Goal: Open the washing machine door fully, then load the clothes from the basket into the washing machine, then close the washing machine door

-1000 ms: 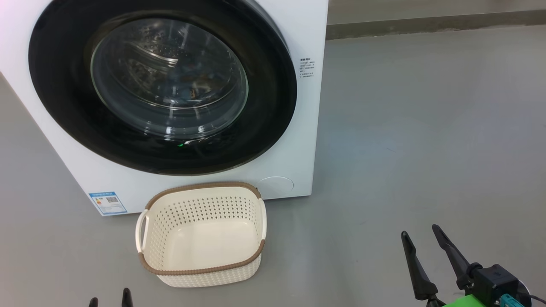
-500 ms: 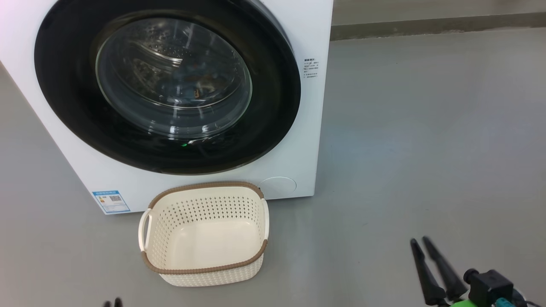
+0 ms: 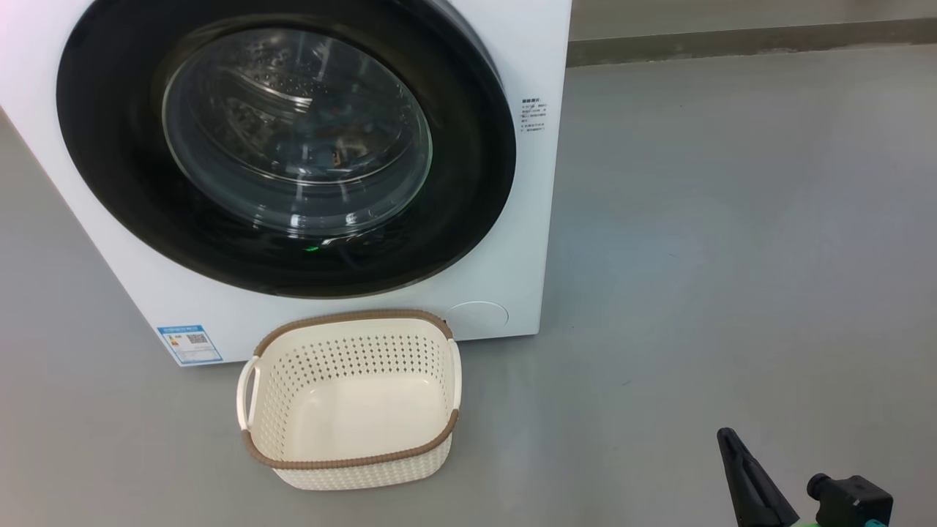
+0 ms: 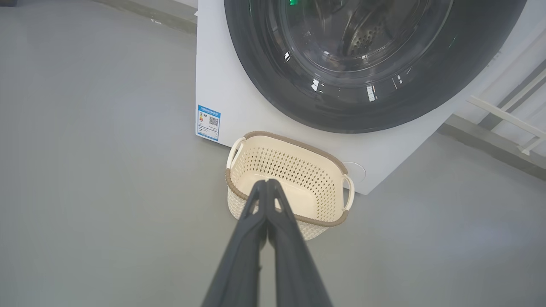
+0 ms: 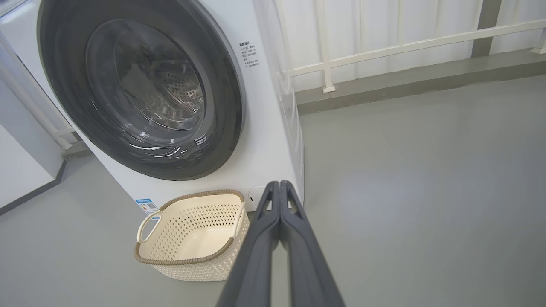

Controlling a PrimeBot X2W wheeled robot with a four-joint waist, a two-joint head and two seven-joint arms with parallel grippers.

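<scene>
- Right now the washing machine door [image 3: 285, 143] sits shut. Its glossy black rim lies flat against the front of the washing machine [image 3: 527, 219], and its glass bowl faces you.
- Behind that glass you can see the steel perforated drum [image 3: 256, 80]. Low in it is a dim patch with an orange spot that looks like the clothes [image 3: 334, 155]; reflections blur it too much to say more.
- A small green light [image 3: 311, 249] glows on the lower part of the black rim.
- Below the door, the basket [image 3: 359, 474] stands upright on the floor [image 3: 732, 219], just in front of the machine's base. You cannot tell whether it touches the panel. Its cream bottom is in plain sight, and it has a white handle on each side.
- The blue label sticker [image 3: 189, 345] is at the machine's lower left corner, near the basket's left handle. A round cover [image 3: 477, 316] is at the lower right.
- Your left end effector [image 4: 266, 182] has its two dark fingers pressed together tip to tip, pinching nothing. It points at the basket from the near side.
- Your right end effector [image 3: 726, 437] is likewise pressed together and holds nothing. In the head view it is at the lower right over bare floor, well apart from the basket.
- Off to the machine's right, your right wrist view shows a white railing [image 5: 384, 47] along the wall.
</scene>
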